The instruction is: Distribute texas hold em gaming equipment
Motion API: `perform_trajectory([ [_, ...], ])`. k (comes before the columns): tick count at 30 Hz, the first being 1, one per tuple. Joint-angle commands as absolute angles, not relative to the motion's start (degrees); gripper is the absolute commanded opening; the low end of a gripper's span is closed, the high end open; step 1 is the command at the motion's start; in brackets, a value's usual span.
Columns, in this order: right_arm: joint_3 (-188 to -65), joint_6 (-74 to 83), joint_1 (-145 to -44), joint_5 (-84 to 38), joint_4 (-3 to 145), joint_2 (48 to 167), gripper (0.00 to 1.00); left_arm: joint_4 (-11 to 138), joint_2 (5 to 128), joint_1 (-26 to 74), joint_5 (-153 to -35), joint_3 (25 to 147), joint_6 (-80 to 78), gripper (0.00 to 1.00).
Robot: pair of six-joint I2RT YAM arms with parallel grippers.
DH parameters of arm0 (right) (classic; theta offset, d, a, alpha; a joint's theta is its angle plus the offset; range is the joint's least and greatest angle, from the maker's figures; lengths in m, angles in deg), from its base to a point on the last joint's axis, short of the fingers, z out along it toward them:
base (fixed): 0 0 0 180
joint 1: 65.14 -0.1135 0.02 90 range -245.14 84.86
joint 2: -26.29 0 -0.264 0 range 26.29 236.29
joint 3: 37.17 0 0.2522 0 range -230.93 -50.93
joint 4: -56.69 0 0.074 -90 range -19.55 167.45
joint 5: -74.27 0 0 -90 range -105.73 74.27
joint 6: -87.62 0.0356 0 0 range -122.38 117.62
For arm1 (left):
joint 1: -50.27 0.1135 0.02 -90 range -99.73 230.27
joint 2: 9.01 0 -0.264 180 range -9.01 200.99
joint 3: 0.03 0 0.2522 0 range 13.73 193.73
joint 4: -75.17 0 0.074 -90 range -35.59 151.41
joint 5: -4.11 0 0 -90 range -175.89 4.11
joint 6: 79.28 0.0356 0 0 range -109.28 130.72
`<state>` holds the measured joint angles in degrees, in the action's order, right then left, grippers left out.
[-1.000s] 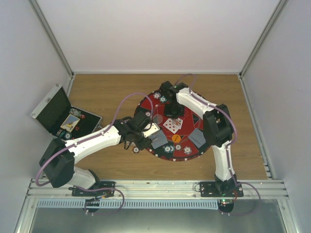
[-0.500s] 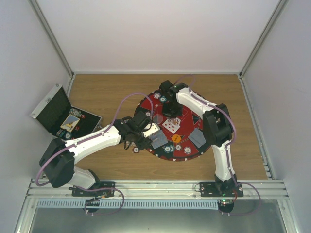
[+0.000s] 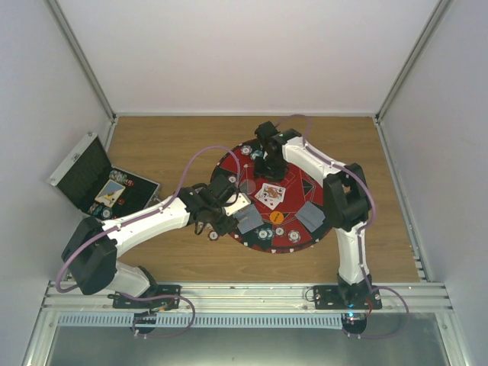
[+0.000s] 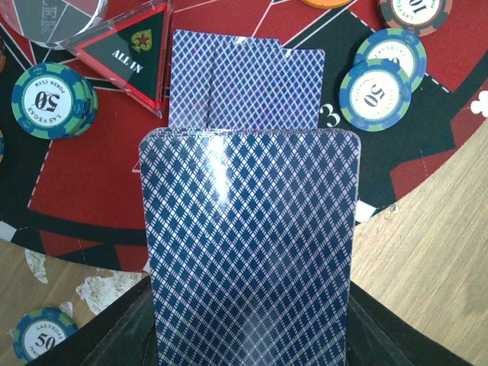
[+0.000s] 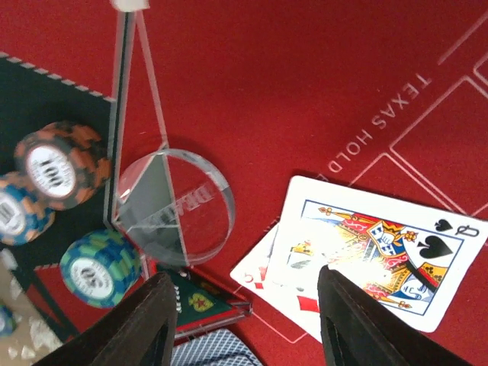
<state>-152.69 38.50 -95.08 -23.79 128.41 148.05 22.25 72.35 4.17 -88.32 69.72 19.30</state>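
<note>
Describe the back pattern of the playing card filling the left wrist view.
The blue-backed playing card shows a blue-and-white diamond lattice; clearest in the left wrist view.

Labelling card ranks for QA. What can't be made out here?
- Left wrist: held deck and two dealt cards lie back-up; faces hidden.
- Right wrist: cards under the queen of spades covered by it and a right finger.
- Top external: case contents too small.
</note>
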Motion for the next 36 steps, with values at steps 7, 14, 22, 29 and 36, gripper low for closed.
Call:
perform_trajectory([
  [7, -135.2, 13.7, -93.8, -47.6, 118.8, 129.8, 0.74, 24.3, 71.0, 3.7, -87.4, 70.3, 19.6, 0.54],
  [14, -128.7, 9.3, -95.7, -58.1, 118.8, 129.7, 0.74, 24.4, 71.1, 3.7, -87.9, 70.4, 19.8, 0.54],
  [22, -128.8, 8.8, -98.1, -61.0, 117.2, 133.5, 0.69, 24.5, 71.0, 3.7, -88.0, 70.5, 19.8, 0.54],
  [29, -127.7, 6.6, -98.9, -60.0, 118.7, 134.4, 0.64, 24.5, 71.1, 3.7, -87.9, 70.4, 19.8, 0.54],
  [36, -128.0, 7.1, -99.0, -56.9, 118.6, 135.0, 0.57, 24.4, 71.1, 3.7, -87.8, 70.5, 19.7, 0.54],
])
